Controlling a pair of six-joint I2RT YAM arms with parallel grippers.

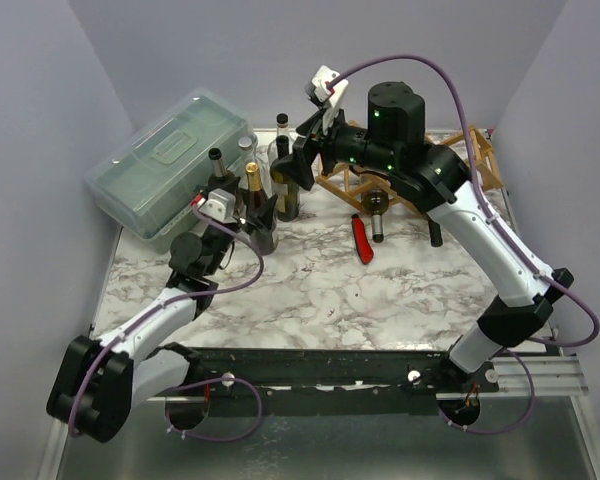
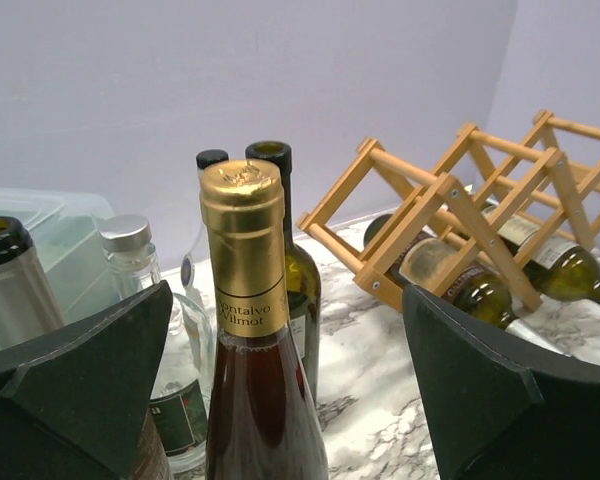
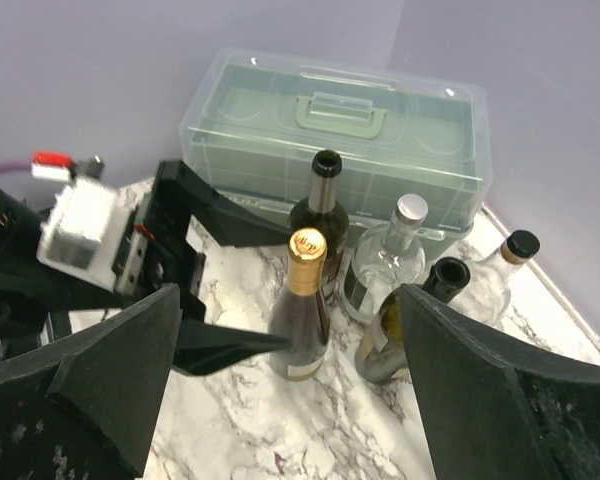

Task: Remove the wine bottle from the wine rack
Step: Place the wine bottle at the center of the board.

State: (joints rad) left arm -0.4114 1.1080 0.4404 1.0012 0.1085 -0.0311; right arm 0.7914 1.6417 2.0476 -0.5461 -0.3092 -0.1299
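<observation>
A wine bottle (image 2: 248,330) with a gold foil top stands upright on the marble table, away from the wine rack. My left gripper (image 1: 254,216) is open, with one finger (image 2: 80,390) on each side of the bottle and a gap showing on both sides. The light wooden wine rack (image 2: 450,195) stands at the back right and holds two lying bottles (image 2: 448,277). In the top view the rack (image 1: 480,165) is partly hidden by my right arm. My right gripper (image 1: 300,165) hangs open above the group of standing bottles, over a green bottle (image 3: 395,335).
A translucent green lidded box (image 1: 170,165) sits at the back left. Several upright bottles crowd in front of it, among them a clear one with a silver cap (image 3: 388,262). A red tool (image 1: 363,238) lies on the marble by a rack bottle's neck (image 1: 378,215).
</observation>
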